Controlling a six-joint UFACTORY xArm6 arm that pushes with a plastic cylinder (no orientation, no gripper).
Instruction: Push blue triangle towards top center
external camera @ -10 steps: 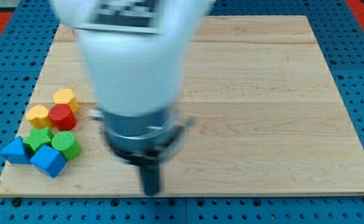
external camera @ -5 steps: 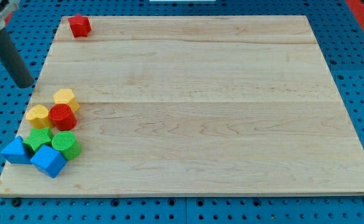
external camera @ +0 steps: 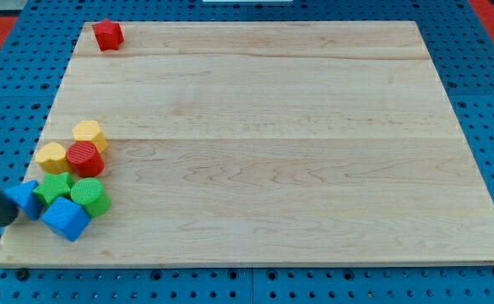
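The blue triangle [external camera: 28, 198] lies at the board's lower left, at the left end of a cluster of blocks. My tip [external camera: 9, 219] comes in as a dark rod from the view's left edge. It sits at the triangle's left side, touching or overlapping it. A blue cube [external camera: 65, 219] lies just right of and below the triangle. A green star [external camera: 55, 187] touches the triangle's upper right.
A green cylinder [external camera: 89, 196], a red cylinder [external camera: 84, 158] and two yellow blocks [external camera: 52, 156] [external camera: 88, 133] fill out the cluster. A red block [external camera: 107, 35] sits at the wooden board's [external camera: 272, 152] top left corner. Blue pegboard surrounds the board.
The rod swung from the bottom centre to the upper left, then moved level to the blue triangle's left side. The triangle has shifted slightly right and up.
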